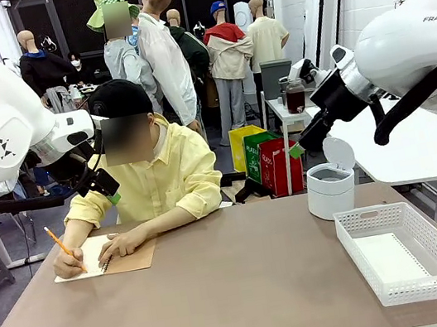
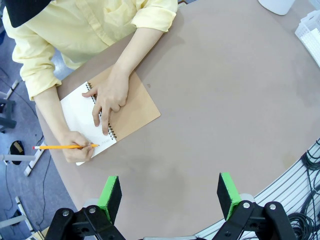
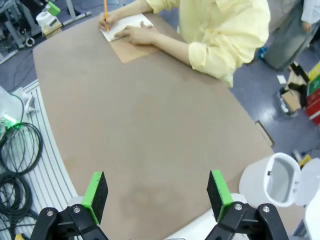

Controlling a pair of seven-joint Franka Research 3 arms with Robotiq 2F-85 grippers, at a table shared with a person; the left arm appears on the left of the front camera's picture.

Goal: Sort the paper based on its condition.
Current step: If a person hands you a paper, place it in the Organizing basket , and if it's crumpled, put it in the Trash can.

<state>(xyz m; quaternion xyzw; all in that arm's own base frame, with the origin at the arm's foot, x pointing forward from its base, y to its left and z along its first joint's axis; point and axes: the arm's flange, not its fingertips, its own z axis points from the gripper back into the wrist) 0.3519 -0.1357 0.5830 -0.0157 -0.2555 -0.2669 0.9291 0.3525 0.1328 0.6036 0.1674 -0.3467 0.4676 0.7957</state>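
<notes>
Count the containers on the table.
2. A white round bin, lid flipped up, stands at the right side of the table; a white mesh basket sits beside it, nearer the robot. Nothing seems hidden.

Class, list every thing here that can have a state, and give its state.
notebook: open, a hand resting on it
pencil: gripped, tip on the page
bin: lid up
basket: holds a flat white paper
left gripper: fingers open, nothing held
right gripper: fingers open, nothing held
</notes>
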